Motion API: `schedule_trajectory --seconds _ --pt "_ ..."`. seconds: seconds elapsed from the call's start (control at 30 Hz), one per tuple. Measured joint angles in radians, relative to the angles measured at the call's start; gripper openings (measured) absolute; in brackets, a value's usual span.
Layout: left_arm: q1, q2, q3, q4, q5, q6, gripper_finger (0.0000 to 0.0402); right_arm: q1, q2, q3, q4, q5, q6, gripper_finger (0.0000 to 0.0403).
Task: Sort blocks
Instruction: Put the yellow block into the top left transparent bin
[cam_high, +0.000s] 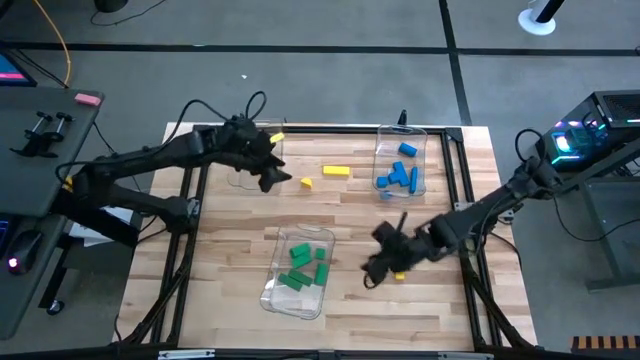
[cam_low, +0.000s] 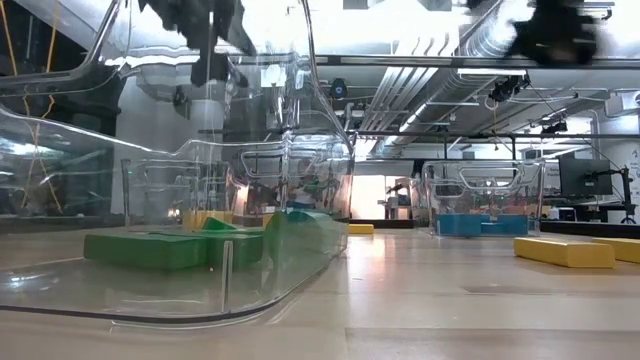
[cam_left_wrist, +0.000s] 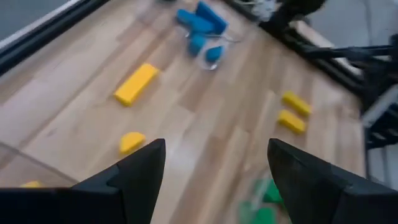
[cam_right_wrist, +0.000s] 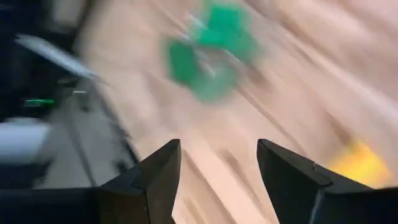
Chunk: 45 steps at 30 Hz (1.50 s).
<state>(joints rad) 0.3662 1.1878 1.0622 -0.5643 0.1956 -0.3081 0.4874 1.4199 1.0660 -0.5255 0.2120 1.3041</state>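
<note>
Loose yellow blocks lie on the wooden table: a bar (cam_high: 335, 171), a small piece (cam_high: 305, 182) and one (cam_high: 398, 274) near the right side. Blue blocks (cam_high: 400, 172) lie in the far clear bin and green blocks (cam_high: 303, 268) in the near clear bin. My left gripper (cam_high: 274, 180) hovers open by the far-left clear bin (cam_high: 240, 168), its fingers (cam_left_wrist: 140, 171) with nothing between them. My right gripper (cam_high: 370, 272) hangs open just left of the near yellow block (cam_right_wrist: 360, 163), also with nothing between its fingers.
A yellow block (cam_high: 277, 137) sits at the far-left bin's back edge. In the left wrist view two yellow blocks (cam_left_wrist: 293, 112) lie side by side on the table. Black frame rails (cam_high: 190, 195) run along the table's left and right edges. Bare wood shows between the bins.
</note>
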Motion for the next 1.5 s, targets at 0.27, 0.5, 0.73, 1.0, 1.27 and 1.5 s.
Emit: schedule_trajectory --seconds 0.27,0.5,0.73,1.0,1.27,1.5 --pt "-0.139 -0.035 0.0 0.077 -0.124 -0.117 0.027 0.072 0.14 -0.001 -0.276 -0.016 0.564 0.0208" --pt "-0.172 -0.034 0.0 0.118 -0.128 -0.137 0.027 -0.018 0.291 0.0 -0.141 -0.128 0.53 0.0208" --pt "-0.172 -0.034 0.0 0.112 -0.127 -0.145 0.027 -0.041 0.332 -0.001 -0.254 -0.134 0.592 0.0208" --pt "-0.172 -0.034 0.0 0.083 -0.123 -0.143 0.027 -0.043 0.364 0.0 -0.247 -0.113 0.603 0.0208" --pt "-0.172 -0.034 0.0 0.075 -0.12 -0.144 0.027 -0.042 0.421 0.003 -0.19 -0.107 0.578 0.0207" --pt "-0.198 -0.105 -0.001 0.171 0.023 -0.136 0.027 -0.056 0.358 0.079 -0.295 0.029 0.432 0.012"
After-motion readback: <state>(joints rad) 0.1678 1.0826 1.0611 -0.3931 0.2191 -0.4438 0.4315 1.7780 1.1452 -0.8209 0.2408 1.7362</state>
